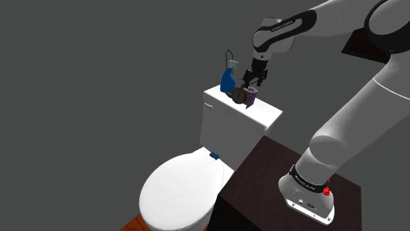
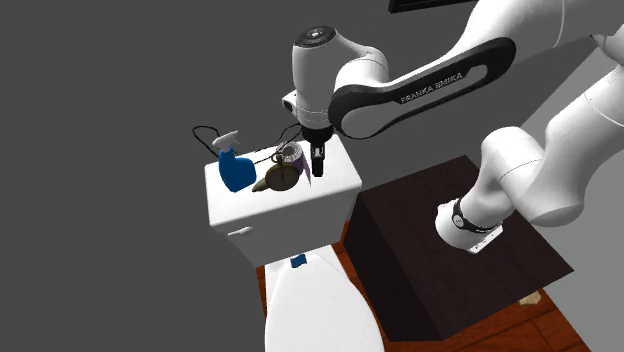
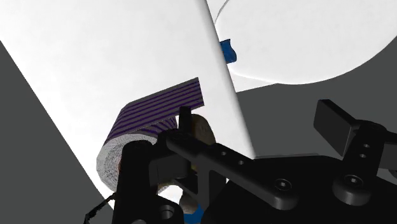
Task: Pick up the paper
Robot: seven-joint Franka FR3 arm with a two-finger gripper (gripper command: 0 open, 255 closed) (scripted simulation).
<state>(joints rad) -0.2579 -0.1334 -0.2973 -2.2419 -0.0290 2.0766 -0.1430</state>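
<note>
The roll of paper (image 1: 250,97), banded in purple, lies on the toilet tank's lid (image 1: 266,117) in the upper middle of the shoulder view. It is close to the lid's far edge, with a brown round thing (image 1: 237,94) against it and a blue spray bottle (image 1: 227,80) just beyond. The gripper (image 1: 255,84) hangs over the roll, fingers apart and holding nothing. A finger coming down on the roll's curve instead of beside it would likely push the roll off that edge or into the bottle.
</note>
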